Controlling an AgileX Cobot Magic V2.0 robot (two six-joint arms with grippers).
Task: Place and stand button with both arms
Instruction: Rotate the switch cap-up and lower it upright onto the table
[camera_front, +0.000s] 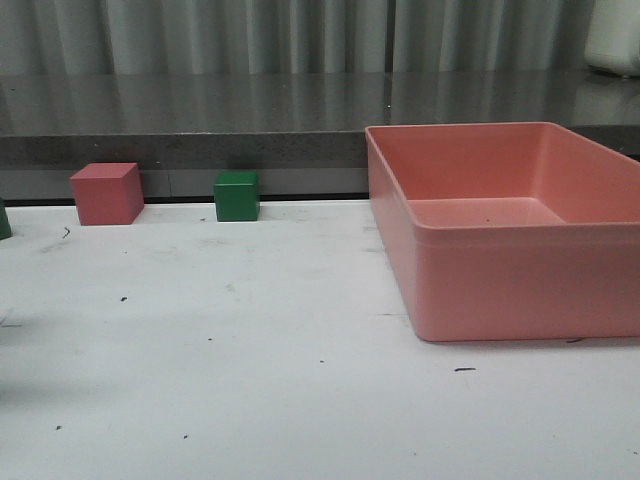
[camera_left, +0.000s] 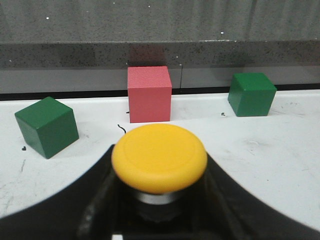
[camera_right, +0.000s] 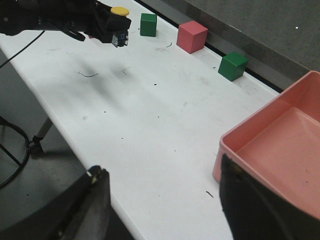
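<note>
My left gripper (camera_left: 159, 200) is shut on the button (camera_left: 159, 157); its round yellow cap points up, with the pale collar and dark body between the black fingers. The right wrist view shows that left arm holding the button (camera_right: 119, 12) above the far left part of the white table (camera_right: 150, 115). My right gripper (camera_right: 162, 192) is open and empty above the table's near edge, beside the pink bin (camera_right: 280, 150). Neither gripper nor the button shows in the front view.
A red cube (camera_front: 106, 193) and a green cube (camera_front: 237, 195) stand at the table's back edge; another green cube (camera_left: 47, 126) stands further left. The pink bin (camera_front: 520, 240) fills the right side. A dark ledge (camera_front: 200, 120) runs behind the table.
</note>
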